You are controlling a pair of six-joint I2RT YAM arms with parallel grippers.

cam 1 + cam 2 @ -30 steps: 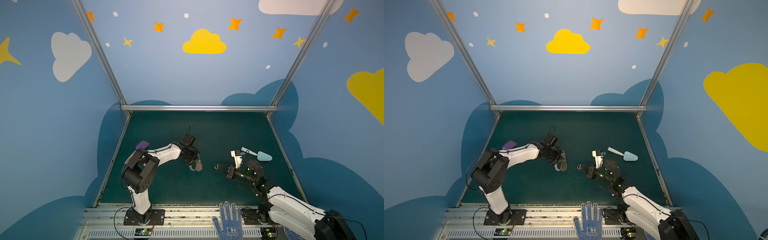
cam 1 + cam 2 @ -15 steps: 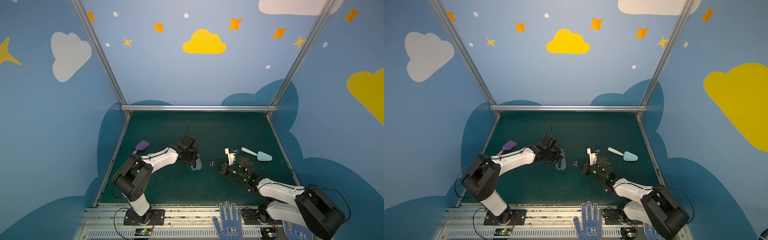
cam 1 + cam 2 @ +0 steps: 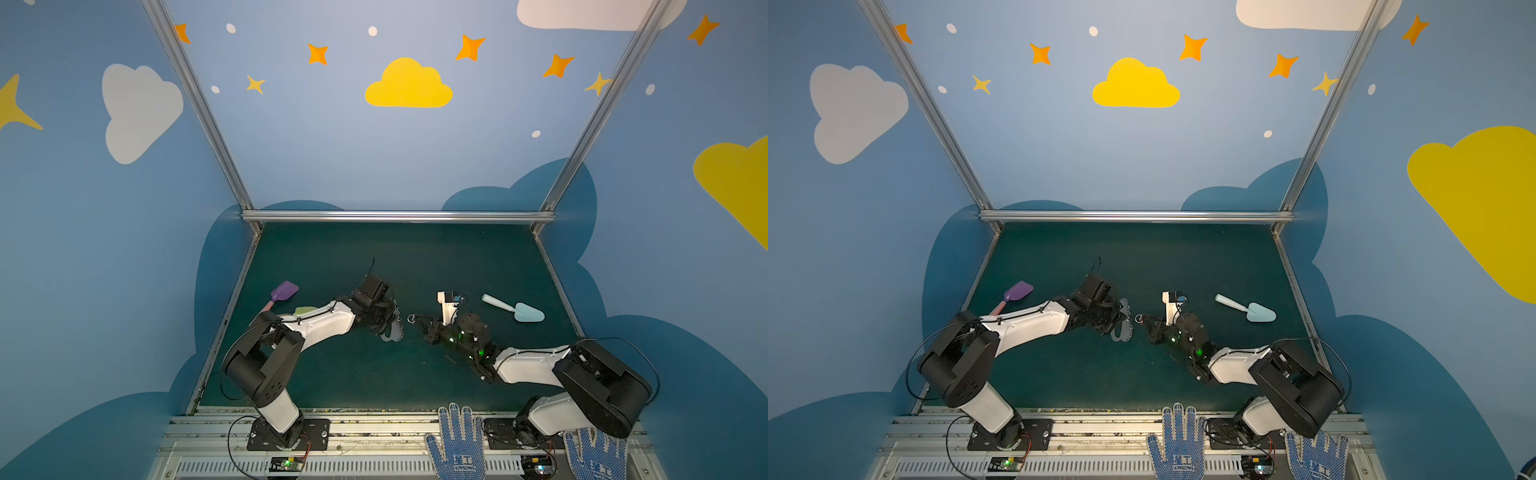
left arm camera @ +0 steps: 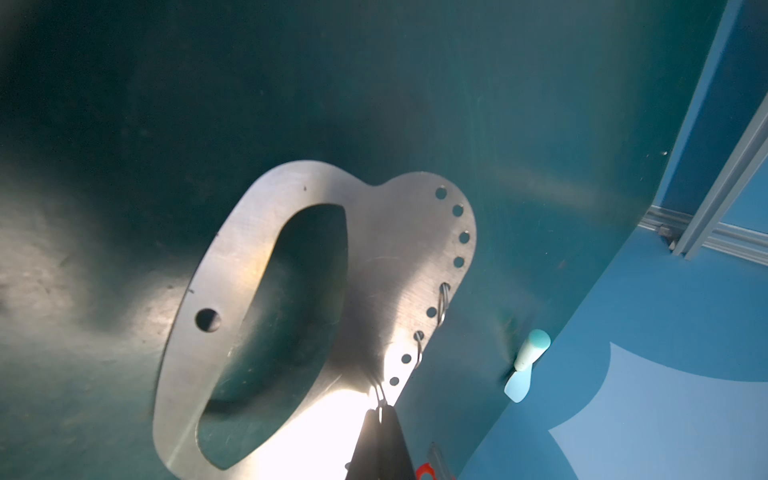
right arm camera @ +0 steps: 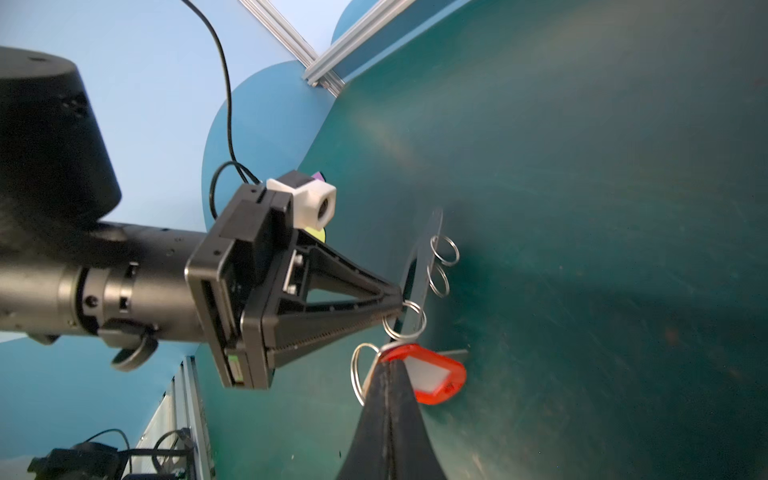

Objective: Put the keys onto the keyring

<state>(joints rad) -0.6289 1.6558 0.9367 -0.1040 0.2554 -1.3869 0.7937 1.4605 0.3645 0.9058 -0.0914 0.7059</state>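
Risk of slipping: left pincer (image 5: 401,306) is clamped on one thin split ring (image 5: 405,321) threaded through the keyring (image 4: 374,270), mid-frame. Right pincer (image 5: 388,365), clamped on the keys (image 5: 434,376) just beside, could swing it away.

My keyring (image 4: 374,270), a flat grey plate with an oval slot and holed edge, is pinched by a threaded ring at the tip of my left claw (image 4: 380,409). The keys (image 5: 432,376), red tag and rings, sit clamped in my right claw (image 5: 388,365), just beside it.
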